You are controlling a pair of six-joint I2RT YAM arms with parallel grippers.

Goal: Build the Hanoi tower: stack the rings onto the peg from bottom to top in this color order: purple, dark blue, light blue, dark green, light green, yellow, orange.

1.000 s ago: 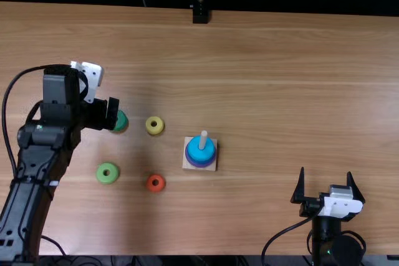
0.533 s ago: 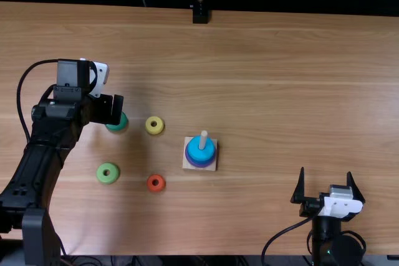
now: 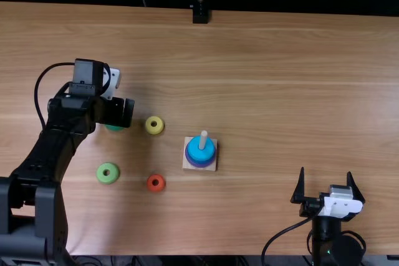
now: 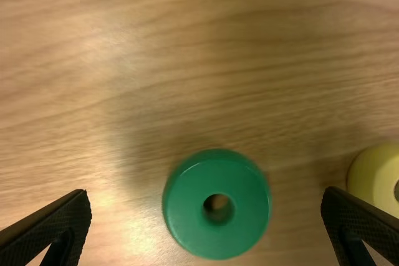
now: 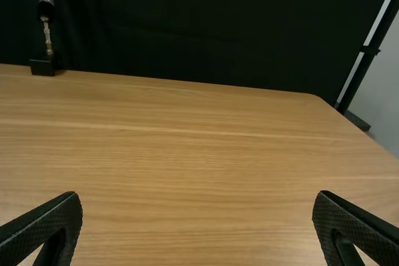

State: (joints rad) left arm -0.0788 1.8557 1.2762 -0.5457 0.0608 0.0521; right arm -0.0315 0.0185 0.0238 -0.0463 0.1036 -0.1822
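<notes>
My left gripper (image 3: 127,113) hangs above the dark green ring (image 3: 115,128) and partly covers it. In the left wrist view the left gripper (image 4: 207,225) is open, with the dark green ring (image 4: 216,204) lying between its spread fingers and the yellow ring (image 4: 379,179) beside one fingertip. The light blue ring (image 3: 201,149) sits over the purple ring (image 3: 199,164) on the peg (image 3: 203,139). The yellow ring (image 3: 154,125), light green ring (image 3: 108,173) and orange ring (image 3: 156,183) lie flat. My right gripper (image 3: 326,185) stands open and holds nothing; in its wrist view the right gripper (image 5: 197,225) is spread wide.
The peg's square wooden base (image 3: 188,162) rests near the middle of the table (image 3: 280,91). A black stand (image 3: 200,15) is at the far edge. The yellow ring is close to the left gripper's right side.
The left gripper has shifted right and slightly nearer the near edge, covering more of the dark green ring. The right arm and the rings have stayed still.
</notes>
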